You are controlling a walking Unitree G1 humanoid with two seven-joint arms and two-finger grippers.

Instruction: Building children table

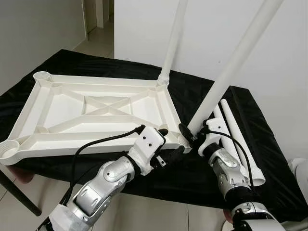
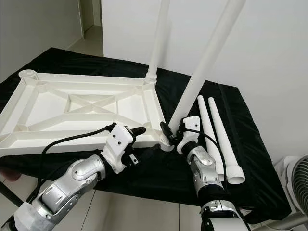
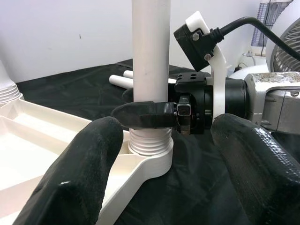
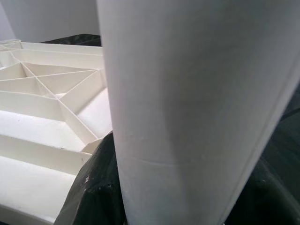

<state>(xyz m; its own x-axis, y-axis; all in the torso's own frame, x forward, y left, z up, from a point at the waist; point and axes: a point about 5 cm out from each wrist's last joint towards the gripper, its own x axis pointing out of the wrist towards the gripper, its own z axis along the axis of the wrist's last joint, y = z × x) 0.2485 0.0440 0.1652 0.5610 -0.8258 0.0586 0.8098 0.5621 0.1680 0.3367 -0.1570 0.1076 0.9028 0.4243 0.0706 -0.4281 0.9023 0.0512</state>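
The white tabletop [image 1: 62, 142] lies underside up on the black cloth. One white leg [image 1: 174, 38] stands upright in its far right corner socket. A second leg [image 1: 231, 67] leans, its threaded end sitting in the near right corner socket [image 3: 150, 157]. My right gripper [image 1: 190, 132] is shut on this leg just above the socket. In the right wrist view the leg [image 4: 197, 108] is seen close up. My left gripper [image 1: 172, 140] hangs open beside the same corner, its fingers [image 3: 79, 173] spread and touching nothing. Two loose legs [image 2: 216, 134] lie on the cloth to the right.
The black cloth [image 1: 202, 173] covers a table whose front edge is close to my arms. A fan [image 2: 293, 183] stands on the floor at the right. A white wall rises behind the table, and a doorway opens at the far left.
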